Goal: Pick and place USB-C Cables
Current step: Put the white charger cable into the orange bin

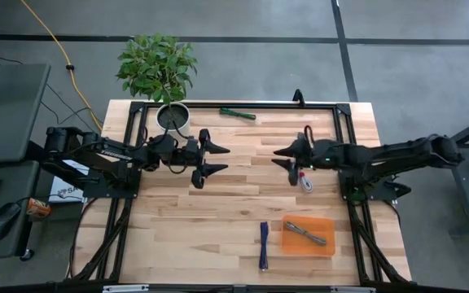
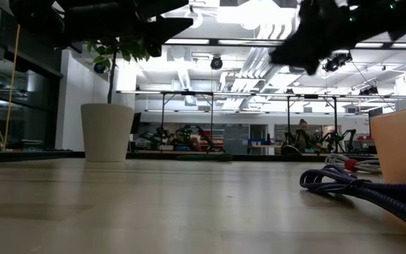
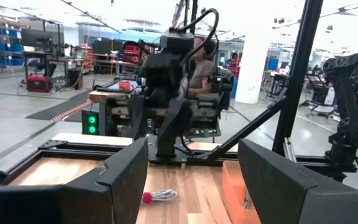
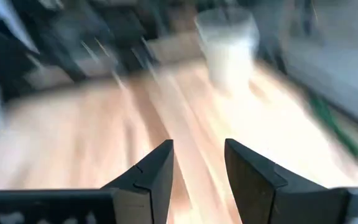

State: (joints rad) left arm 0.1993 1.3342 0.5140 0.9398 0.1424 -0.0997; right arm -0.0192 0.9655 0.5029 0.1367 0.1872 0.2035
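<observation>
both grippers open – right gripper (image 1: 287, 158) above white-red cable (image 1: 304, 181), left gripper (image 1: 215, 159) mid-table

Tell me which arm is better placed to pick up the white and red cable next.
Probably the right. The right gripper hovers open next to the white and red cable, while the left gripper waits across the table.

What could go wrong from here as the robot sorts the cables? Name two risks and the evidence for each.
1. The white-and-red cable lies almost under the open right gripper, beside that arm's base; a descent there could pinch it badly or nudge it aside.
2. The green cable sits at the far edge near the plant pot; reaching for it, the open left gripper might bump the pot.
</observation>
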